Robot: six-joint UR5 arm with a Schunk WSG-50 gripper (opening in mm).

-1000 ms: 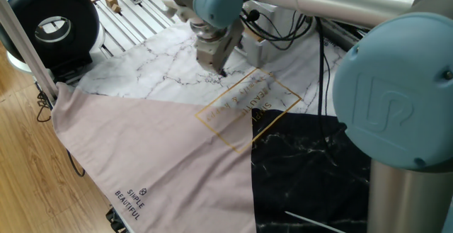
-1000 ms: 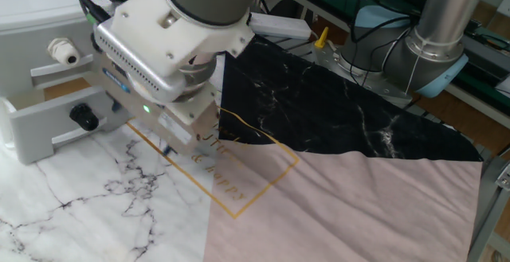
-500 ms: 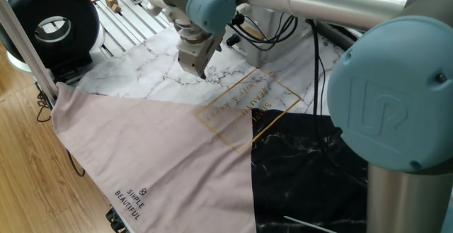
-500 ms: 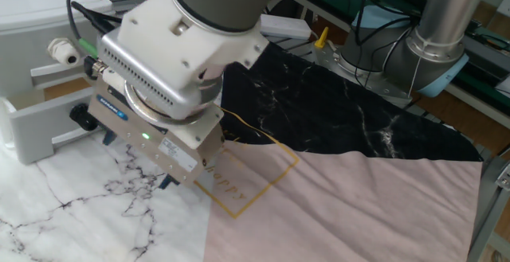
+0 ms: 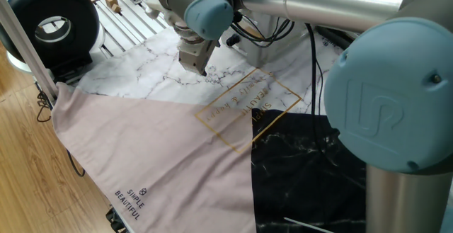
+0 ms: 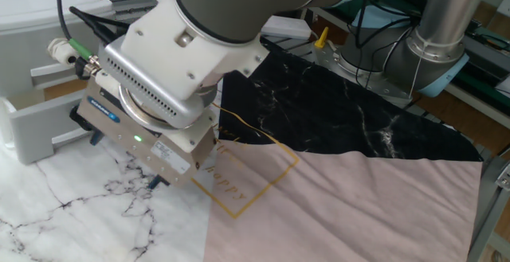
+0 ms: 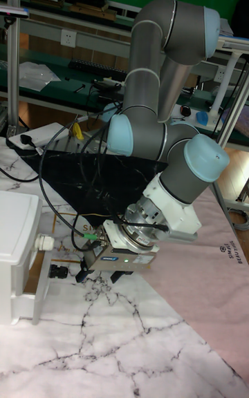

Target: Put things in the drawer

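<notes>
In the tall fixed view my gripper hangs low over the marble-print cloth, its two dark fingers spread apart: it is open, and I see nothing between them. The left finger is close beside the black knob of the white drawer, apart from it. In the other fixed view the gripper covers the knob, and the drawer stands pulled out a little. In one fixed view the gripper points down at the cloth. No things for the drawer show in any view.
The white cabinet stands at the left with a cable plugged in beside it. A cloth of marble, pink and black panels covers the table. A black round device and a metal rack lie beyond the cloth.
The gripper has slid across the marble cloth away from the drawer's front and now hides the knob in the other fixed view. It stayed low over the cloth.
</notes>
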